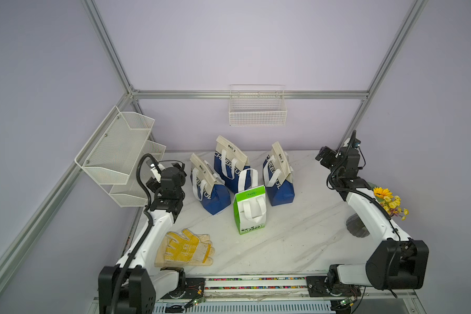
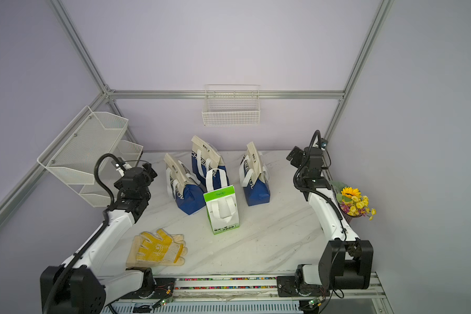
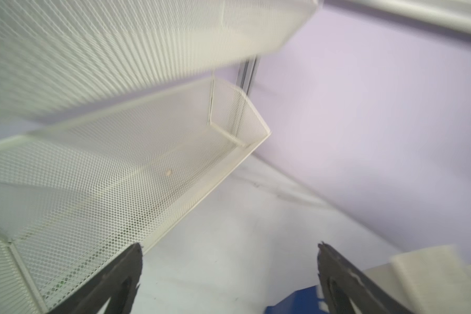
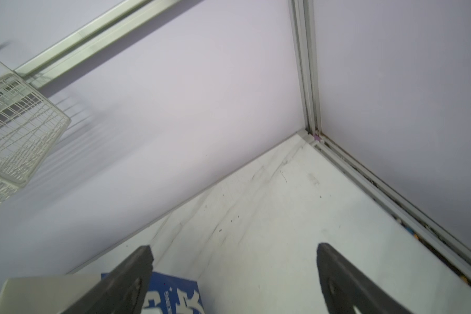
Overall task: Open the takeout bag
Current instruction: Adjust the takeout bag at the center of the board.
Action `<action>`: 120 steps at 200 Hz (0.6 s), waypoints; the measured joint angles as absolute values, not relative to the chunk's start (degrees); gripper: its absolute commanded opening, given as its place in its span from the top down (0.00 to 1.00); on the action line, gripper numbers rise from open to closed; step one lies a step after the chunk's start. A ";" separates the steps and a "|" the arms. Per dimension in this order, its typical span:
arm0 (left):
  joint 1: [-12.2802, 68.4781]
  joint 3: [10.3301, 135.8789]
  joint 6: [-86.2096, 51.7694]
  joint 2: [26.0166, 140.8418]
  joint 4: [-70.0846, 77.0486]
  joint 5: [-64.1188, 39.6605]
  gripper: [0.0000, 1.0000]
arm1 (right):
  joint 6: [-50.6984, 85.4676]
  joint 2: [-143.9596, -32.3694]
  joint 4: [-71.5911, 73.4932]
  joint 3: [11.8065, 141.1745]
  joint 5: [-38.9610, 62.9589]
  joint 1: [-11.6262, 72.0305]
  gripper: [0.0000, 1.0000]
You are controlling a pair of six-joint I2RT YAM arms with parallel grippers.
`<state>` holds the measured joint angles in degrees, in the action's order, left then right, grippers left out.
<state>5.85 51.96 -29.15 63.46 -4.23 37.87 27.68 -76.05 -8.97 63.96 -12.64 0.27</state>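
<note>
Bags clustered at the middle back of the marble table: a green-and-white bag stood upright in front, one white handle hanging down its face, with three blue-and-beige bags just behind and beside it. Neither gripper touched them. The left gripper hung near the mesh rack, fingers wide apart and empty. The right gripper faced the far right corner, fingers likewise spread, holding nothing. Yellow-palmed gloves lay front left; flowers stood at the right edge.
</note>
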 measured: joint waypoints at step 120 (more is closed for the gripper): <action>47.29 51.96 -44.01 51.81 -36.38 29.12 0.22 | 37.12 -58.98 -45.58 61.45 -27.00 33.85 0.28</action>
<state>47.29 51.96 -44.01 51.81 -36.38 29.12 37.12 -58.98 -45.58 61.45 -27.00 33.85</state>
